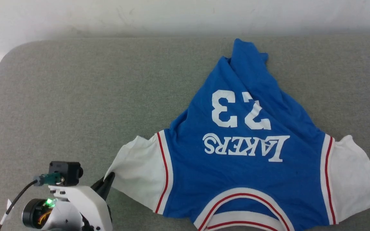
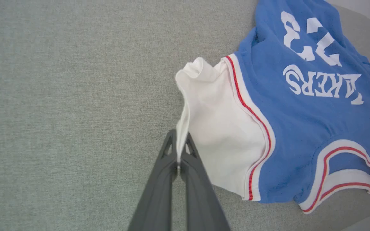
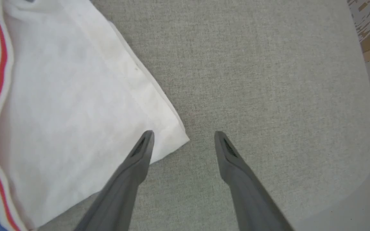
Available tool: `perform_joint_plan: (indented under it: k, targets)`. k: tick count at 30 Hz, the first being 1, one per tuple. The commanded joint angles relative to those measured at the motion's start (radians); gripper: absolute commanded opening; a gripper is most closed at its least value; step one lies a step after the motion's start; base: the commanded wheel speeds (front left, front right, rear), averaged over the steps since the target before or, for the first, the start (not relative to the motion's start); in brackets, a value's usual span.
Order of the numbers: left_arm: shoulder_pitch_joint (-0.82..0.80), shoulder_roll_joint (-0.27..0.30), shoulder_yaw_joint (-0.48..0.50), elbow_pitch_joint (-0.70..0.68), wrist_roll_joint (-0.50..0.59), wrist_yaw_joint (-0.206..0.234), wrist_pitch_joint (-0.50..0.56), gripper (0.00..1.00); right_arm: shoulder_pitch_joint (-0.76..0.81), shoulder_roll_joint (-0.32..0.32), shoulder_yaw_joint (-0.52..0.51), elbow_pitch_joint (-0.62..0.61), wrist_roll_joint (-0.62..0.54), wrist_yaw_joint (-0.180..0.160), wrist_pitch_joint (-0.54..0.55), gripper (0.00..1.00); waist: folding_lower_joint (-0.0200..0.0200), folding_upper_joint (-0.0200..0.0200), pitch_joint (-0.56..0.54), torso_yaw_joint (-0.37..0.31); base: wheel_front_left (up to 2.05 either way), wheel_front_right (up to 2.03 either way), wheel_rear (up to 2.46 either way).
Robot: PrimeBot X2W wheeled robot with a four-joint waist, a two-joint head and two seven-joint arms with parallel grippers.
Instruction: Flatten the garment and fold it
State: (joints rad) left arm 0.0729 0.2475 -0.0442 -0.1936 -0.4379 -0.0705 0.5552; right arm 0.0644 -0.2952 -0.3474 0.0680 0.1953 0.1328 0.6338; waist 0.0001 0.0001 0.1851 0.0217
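A blue shirt (image 1: 236, 166) lies rumpled on a grey cushion (image 1: 75, 96). The left gripper (image 2: 179, 141) is clamped on one white sleeve's (image 2: 217, 128) edge. The right gripper (image 3: 183, 136), fingers apart, hovers at the other sleeve's (image 3: 75, 112) corner. This looks like the flattening step; next the right gripper likely needs to close so both can pull outward.

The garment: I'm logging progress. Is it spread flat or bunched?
Partly spread, not flat. The garment has both sleeves out, but its far end gathers into a peak; the left gripper pinches one sleeve edge.

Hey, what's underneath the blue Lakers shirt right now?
The garment lies on a grey cloth-covered surface, which shows all round it. The left gripper pinches the edge of its white sleeve. Whatever is directly beneath the fabric is covered.
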Motion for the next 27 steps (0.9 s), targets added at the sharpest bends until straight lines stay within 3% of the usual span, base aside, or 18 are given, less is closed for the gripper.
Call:
perform_joint_plan:
  k: [1, 10, 11, 12, 18, 27]
  targets:
    - [0.007, 0.001, -0.004, -0.018, -0.001, 0.006, 0.006, 0.00, -0.024, -0.004, -0.002, 0.018, 0.008, -0.002, 0.004, 1.00, -0.0001, -0.0001, 0.018, 0.014, 0.00, 0.00, 0.00]
    - [-0.001, -0.005, -0.031, -0.080, 0.002, 0.014, 0.029, 0.00, -0.079, -0.017, 0.046, 0.184, 0.027, -0.002, 0.008, 1.00, -0.0001, -0.0001, 0.053, 0.039, 0.00, 0.00, 0.00]
    - [-0.001, -0.004, -0.032, -0.080, 0.002, 0.014, 0.029, 0.00, -0.080, -0.018, 0.058, 0.199, 0.033, -0.002, 0.007, 0.25, -0.0001, -0.0001, 0.052, 0.039, 0.00, 0.00, 0.00]
    - [-0.001, -0.004, -0.033, -0.077, 0.001, 0.015, 0.029, 0.00, -0.077, -0.020, 0.074, 0.211, 0.042, -0.002, 0.010, 0.00, -0.0001, -0.0001, 0.049, 0.040, 0.00, 0.00, 0.00]
    - [0.007, -0.014, -0.018, -0.066, -0.031, 0.013, 0.005, 0.00, -0.076, -0.041, 0.103, 0.176, 0.123, -0.002, -0.008, 0.00, -0.0001, -0.0001, -0.008, 0.025, 0.00, 0.00, 0.00]
    - [-0.033, -0.006, 0.056, -0.138, -0.099, 0.000, -0.066, 0.00, -0.164, -0.119, 0.073, -0.086, 0.278, -0.002, 0.019, 0.00, -0.0001, -0.0001, -0.134, -0.018, 0.00, 0.00, 0.00]
